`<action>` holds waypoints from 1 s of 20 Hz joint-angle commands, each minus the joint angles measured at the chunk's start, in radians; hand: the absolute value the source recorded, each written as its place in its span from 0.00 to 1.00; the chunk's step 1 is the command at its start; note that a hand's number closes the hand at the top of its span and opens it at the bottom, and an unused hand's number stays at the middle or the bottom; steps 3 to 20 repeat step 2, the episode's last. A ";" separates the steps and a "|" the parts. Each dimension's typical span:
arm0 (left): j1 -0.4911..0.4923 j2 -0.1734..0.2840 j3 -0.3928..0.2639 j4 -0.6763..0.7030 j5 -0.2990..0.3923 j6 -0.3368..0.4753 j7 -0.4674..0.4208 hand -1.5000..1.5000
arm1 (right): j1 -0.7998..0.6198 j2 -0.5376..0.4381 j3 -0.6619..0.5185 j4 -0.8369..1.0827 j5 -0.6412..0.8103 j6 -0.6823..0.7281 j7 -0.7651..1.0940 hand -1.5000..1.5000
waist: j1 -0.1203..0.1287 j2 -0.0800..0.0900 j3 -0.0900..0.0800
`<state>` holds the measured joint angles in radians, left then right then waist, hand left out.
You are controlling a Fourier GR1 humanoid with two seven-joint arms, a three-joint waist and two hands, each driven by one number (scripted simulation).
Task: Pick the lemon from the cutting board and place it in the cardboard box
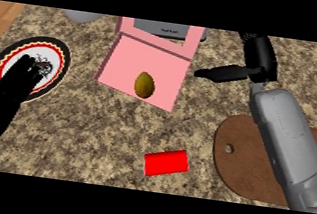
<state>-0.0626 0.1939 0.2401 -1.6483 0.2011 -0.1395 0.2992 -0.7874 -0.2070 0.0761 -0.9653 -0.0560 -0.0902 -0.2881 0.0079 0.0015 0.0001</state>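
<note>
Lemon, small, oval and yellow-brown (145, 84), sits inside the flat pink cardboard box (126, 64), on its floor a little right of centre, with nothing touching it. Right hand (245, 65) hovers just off the box's right edge, its black fingers spread and relaxed, thumb pointing back toward the box, holding nothing. Its grey forearm (290, 146) stretches over the brown wooden cutting board (239, 167), which has a small hole near its left side. Over on the left, the left hand (20, 78) rests with fingers straight, released, lying across the round plate with a red, black and white rim (57, 55). A red cylinder (165, 162) lies on the speckled granite counter (84, 129), between the board and the left arm.
</note>
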 commanded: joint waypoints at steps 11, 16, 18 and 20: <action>0.019 -0.001 0.002 0.006 -0.015 -0.005 -0.028 0.50 | 0.034 -0.027 -0.030 0.056 0.032 0.060 -0.082 0.00 | -0.001 -0.001 0.000; 0.019 -0.001 0.002 0.006 -0.015 -0.005 -0.028 0.50 | 0.034 -0.027 -0.030 0.056 0.032 0.060 -0.082 0.00 | -0.001 -0.001 0.000; 0.019 -0.001 0.002 0.006 -0.015 -0.005 -0.028 0.50 | 0.034 -0.027 -0.030 0.056 0.032 0.060 -0.082 0.00 | -0.001 -0.001 0.000; 0.019 -0.001 0.002 0.006 -0.015 -0.005 -0.028 0.50 | 0.034 -0.027 -0.030 0.056 0.032 0.060 -0.082 0.00 | -0.001 -0.001 0.000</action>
